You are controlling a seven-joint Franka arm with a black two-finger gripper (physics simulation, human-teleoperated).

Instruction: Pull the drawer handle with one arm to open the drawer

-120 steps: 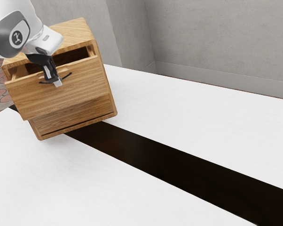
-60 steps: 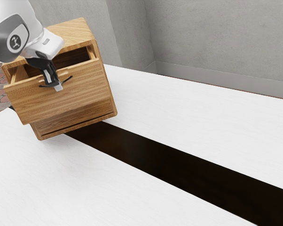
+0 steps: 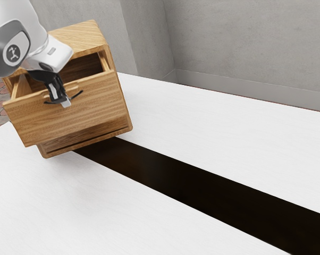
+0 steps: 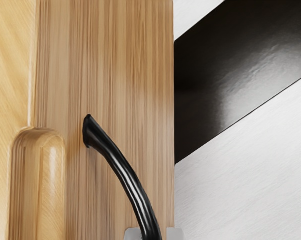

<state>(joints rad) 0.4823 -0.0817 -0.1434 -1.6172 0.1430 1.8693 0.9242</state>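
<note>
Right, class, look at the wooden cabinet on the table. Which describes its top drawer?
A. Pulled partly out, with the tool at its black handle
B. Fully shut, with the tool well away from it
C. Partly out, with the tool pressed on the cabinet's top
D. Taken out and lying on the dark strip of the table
A: the top drawer juts out of the wooden cabinet with its inside showing, and the tool is closed on its black handle.

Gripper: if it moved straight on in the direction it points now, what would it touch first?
Probably the wooden drawer front, just behind the black handle that the gripper is shut on; the gap to the wood is hard to judge.
</note>
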